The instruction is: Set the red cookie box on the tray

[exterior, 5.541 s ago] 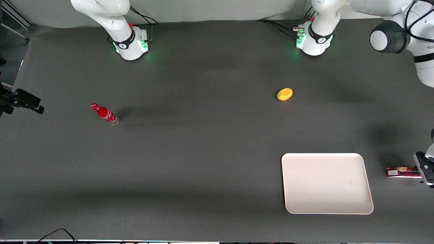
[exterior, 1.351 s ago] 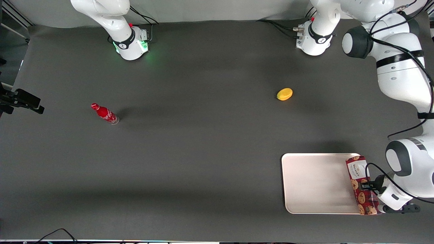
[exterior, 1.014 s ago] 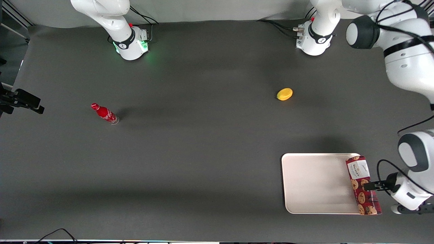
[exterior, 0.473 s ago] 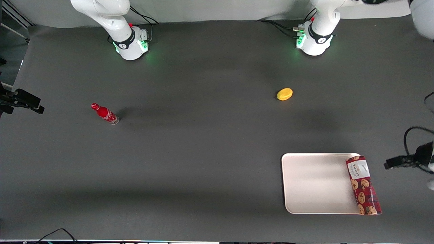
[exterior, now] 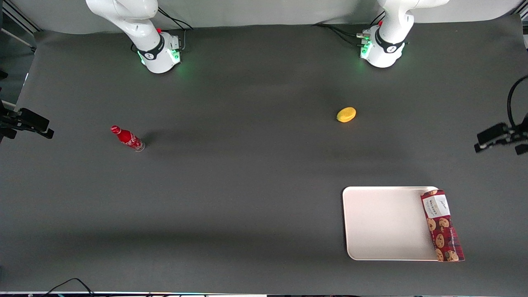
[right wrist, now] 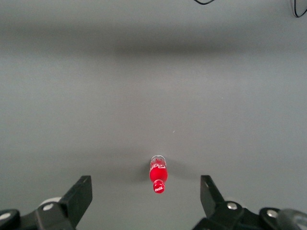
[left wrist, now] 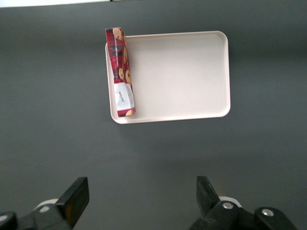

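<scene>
Red soda bottle (exterior: 127,139) at mid-left; yellow lemon (exterior: 346,114) right of centre. Lower right — red cookie box (exterior: 442,225) lying along the tray (exterior: 383,222) edge, overhanging its rim. Gripper (left wrist: 142,203) raised high, fingers spread wide, holding nothing.

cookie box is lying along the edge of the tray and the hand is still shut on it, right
Not quite. The cookie box does lie along the tray's edge, but the hand is open and well clear of it, as the left wrist view shows.

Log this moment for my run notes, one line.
red cookie box: on tray edge | gripper: open, empty, raised away
</scene>
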Robot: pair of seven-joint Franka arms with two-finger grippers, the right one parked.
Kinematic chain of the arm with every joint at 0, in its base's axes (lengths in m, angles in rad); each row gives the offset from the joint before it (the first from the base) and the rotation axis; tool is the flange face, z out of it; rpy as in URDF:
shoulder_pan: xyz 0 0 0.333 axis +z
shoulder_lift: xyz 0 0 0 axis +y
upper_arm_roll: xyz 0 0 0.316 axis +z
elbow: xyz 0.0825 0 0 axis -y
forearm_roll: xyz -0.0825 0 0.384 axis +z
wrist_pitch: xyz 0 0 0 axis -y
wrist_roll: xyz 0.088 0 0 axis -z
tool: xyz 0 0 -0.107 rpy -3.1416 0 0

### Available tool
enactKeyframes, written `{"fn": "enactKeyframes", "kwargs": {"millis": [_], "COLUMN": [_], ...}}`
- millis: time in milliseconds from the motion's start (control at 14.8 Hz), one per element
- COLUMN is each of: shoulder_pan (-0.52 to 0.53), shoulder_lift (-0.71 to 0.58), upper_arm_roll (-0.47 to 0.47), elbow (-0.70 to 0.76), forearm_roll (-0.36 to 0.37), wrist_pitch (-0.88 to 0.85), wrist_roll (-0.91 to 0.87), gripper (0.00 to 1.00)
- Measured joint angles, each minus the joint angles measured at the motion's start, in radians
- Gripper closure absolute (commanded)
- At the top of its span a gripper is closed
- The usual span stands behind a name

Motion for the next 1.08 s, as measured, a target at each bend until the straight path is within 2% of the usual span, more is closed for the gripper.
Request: {"fn": "enactKeyframes", "kwargs": {"millis": [608,1081], "shoulder_pan": [0.0,0.001], "shoulder_lift": [-0.258,-0.298], "upper_arm_roll": [-0.015,-0.017], "elbow": [-0.216,-0.281], "forearm_roll": [0.01,0.014], "wrist_pitch": [-0.034,0.0], "wrist_roll": [0.0,0.0], "gripper": [0.0,0.0]}}
